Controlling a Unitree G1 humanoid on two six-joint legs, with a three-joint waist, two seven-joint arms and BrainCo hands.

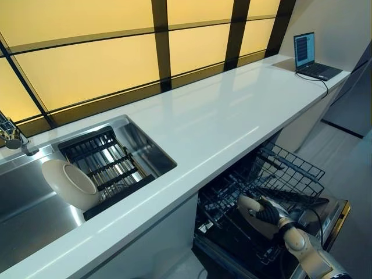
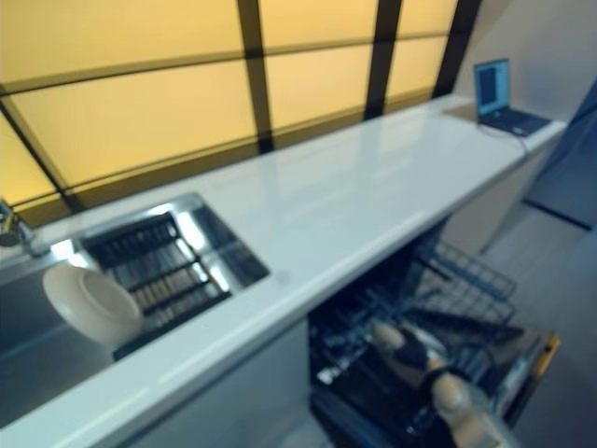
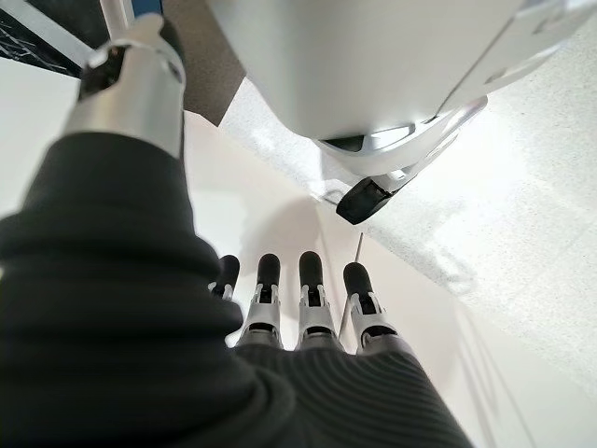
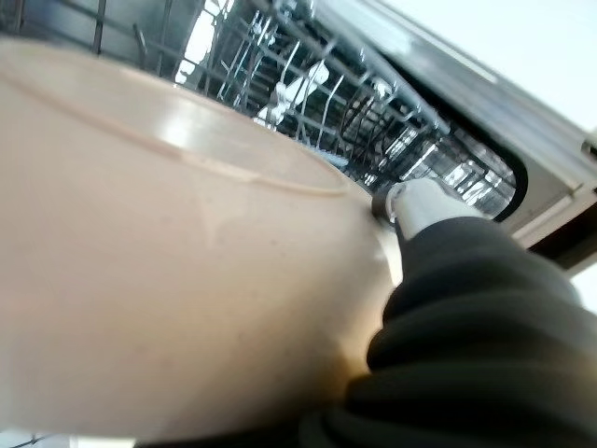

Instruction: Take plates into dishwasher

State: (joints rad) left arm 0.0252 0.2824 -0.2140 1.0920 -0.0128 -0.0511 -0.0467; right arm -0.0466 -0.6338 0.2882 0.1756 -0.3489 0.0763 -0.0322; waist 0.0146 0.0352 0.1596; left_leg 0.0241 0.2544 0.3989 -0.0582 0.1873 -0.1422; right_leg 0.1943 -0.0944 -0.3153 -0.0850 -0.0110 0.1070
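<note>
My right hand (image 1: pixel 268 215) is down in the open dishwasher's lower rack (image 1: pixel 290 174), shut on a cream plate (image 1: pixel 249 204). In the right wrist view that plate (image 4: pixel 168 252) fills most of the picture, with my thumb (image 4: pixel 420 201) over its rim and the wire tines just beyond it. A second cream plate (image 1: pixel 67 183) leans upright against the black drying rack (image 1: pixel 104 163) in the sink. My left hand (image 3: pixel 312 280) shows only in its wrist view, fingers straight and holding nothing, away from the plates.
A long white counter (image 1: pixel 221 116) runs above the dishwasher. An open laptop (image 1: pixel 311 55) sits at the counter's far right end. A faucet (image 1: pixel 11 136) stands at the steel sink's (image 1: pixel 23 215) back left. The dishwasher door (image 1: pixel 337 215) is folded down toward the floor.
</note>
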